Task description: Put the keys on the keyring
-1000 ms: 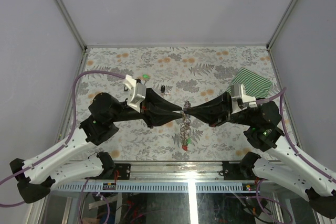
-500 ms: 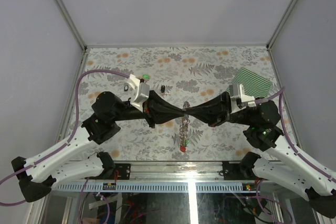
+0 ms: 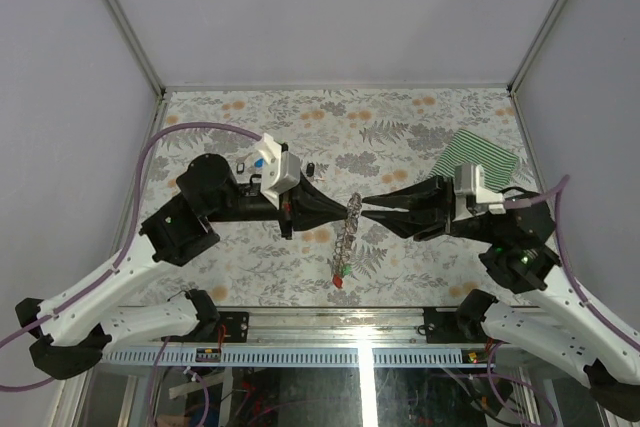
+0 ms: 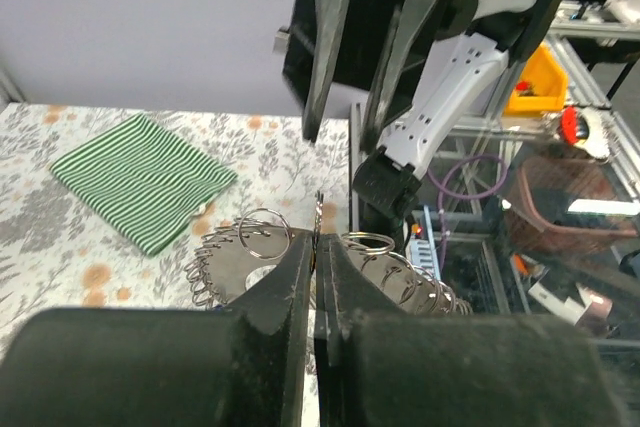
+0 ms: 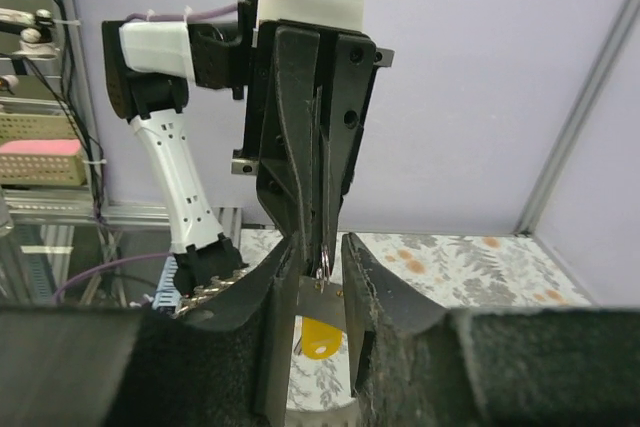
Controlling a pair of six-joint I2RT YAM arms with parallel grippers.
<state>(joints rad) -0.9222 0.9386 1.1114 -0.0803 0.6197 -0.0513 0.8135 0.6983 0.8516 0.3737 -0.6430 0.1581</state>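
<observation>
The keyring [image 3: 347, 235] hangs edge-on in mid-air over the table's middle, a flat dark grey ring fringed with small wire loops [image 4: 237, 269]. My left gripper [image 3: 350, 206] is shut on its upper rim; in the left wrist view the jaws [image 4: 320, 247] pinch the thin plate. My right gripper [image 3: 372, 205] faces it from the right, open, and the ring's grey plate [image 5: 322, 297] stands just beyond its fingertips. A yellow key head [image 5: 322, 339] shows below that plate. Red and green key heads [image 3: 340, 275] dangle at the ring's lower end.
A green striped cloth [image 3: 480, 157] lies at the table's back right, and also shows in the left wrist view [image 4: 140, 182]. A small black key [image 3: 311, 169] lies on the flowered tabletop behind the left gripper. Both forearms meet over the table's middle.
The left gripper has closed on the ring. The right gripper's fingers have parted and that arm has drawn back to the right. The ring's lower end has swung left.
</observation>
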